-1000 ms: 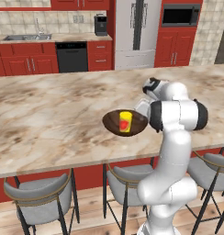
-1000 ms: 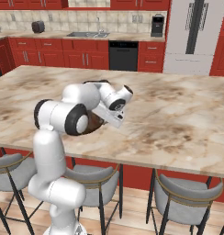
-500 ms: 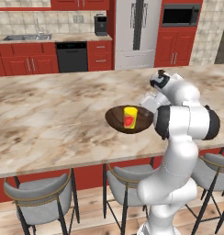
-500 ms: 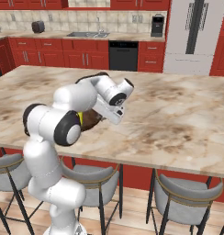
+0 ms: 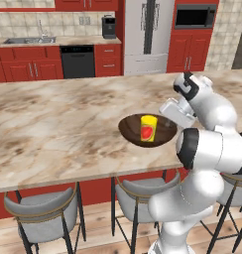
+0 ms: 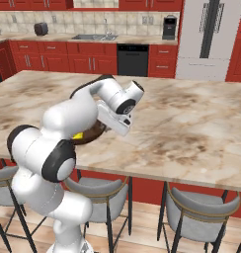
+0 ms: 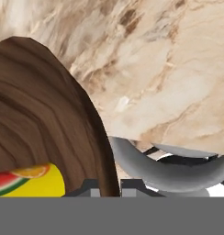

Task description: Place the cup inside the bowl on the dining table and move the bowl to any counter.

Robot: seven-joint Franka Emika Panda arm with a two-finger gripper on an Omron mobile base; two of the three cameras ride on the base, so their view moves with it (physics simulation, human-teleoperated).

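While the gripper (image 7: 106,187) keeps its jaws clamped on the right rim of the wooden bowl (image 5: 135,132), the yellow cup (image 5: 148,128) stands inside; the bowl has risen off the dining table (image 5: 53,124) and shifted right, so carrying to a counter (image 5: 48,41) has begun

Red cabinets (image 5: 24,69), steel fridge (image 5: 145,34), grey stools (image 6: 201,207), wood floor (image 5: 98,238)

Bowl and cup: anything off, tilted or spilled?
Nothing spilled. The cup stands upright inside the bowl. The one oddity is that the bowl overhangs the dining table's near edge, above a stool, with the end effector shut on its rim. Since it is gripped, that overhang looks deliberate rather than a fault.
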